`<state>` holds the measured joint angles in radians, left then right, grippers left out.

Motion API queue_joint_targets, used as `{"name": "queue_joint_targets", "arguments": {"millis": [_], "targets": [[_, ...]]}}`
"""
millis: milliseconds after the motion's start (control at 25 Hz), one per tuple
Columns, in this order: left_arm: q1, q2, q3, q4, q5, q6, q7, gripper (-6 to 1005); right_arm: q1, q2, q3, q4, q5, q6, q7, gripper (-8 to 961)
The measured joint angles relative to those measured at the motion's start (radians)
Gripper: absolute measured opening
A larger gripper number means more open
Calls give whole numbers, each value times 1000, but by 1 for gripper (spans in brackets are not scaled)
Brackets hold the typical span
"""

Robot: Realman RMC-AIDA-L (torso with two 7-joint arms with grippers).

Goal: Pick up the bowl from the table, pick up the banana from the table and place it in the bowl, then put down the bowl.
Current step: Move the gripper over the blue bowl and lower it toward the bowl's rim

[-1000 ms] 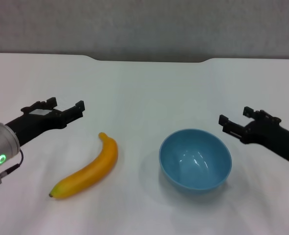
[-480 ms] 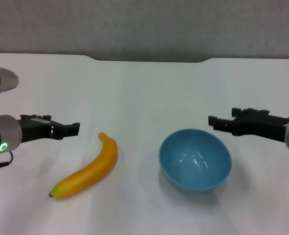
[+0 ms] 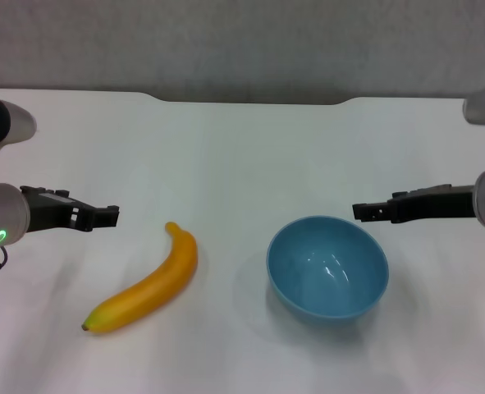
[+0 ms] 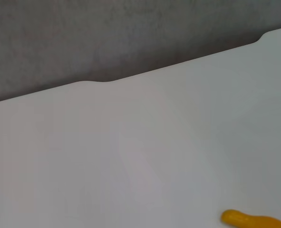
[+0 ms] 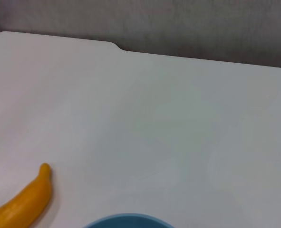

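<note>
The light-blue bowl (image 3: 327,267) sits upright and empty on the white table (image 3: 242,156), right of centre. The yellow-orange banana (image 3: 148,281) lies left of it, its greenish tip toward the front left. My left gripper (image 3: 104,216) hovers left of the banana's stem end, open and empty, pointing inward. My right gripper (image 3: 365,211) hovers well above the bowl's far right rim, open and empty. The left wrist view shows only the banana's end (image 4: 254,219). The right wrist view shows the banana (image 5: 21,202) and a sliver of the bowl's rim (image 5: 126,219).
The table's notched far edge (image 3: 250,100) meets a grey wall (image 3: 242,41). Nothing else lies on the tabletop. Bare white surface stretches behind and in front of the bowl and banana.
Both wrists have turned, so the fingers now show edge-on and level. The left gripper has drawn back to the left and lower. The right gripper has shifted slightly toward the bowl's far rim.
</note>
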<state>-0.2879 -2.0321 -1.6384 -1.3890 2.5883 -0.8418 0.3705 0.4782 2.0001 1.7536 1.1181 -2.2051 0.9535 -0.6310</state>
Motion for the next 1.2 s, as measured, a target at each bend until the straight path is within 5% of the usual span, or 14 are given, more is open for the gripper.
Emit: {"name": "queue_joint_targets", "arguments": {"millis": [560, 1200], "targets": [[-1, 0, 0, 8, 4, 16, -4, 856, 211, 0, 53, -230, -200, 134, 106, 851], [-11, -2, 5, 44, 2, 43, -5, 852, 288, 6, 29, -431, -206, 11, 99, 850]]}}
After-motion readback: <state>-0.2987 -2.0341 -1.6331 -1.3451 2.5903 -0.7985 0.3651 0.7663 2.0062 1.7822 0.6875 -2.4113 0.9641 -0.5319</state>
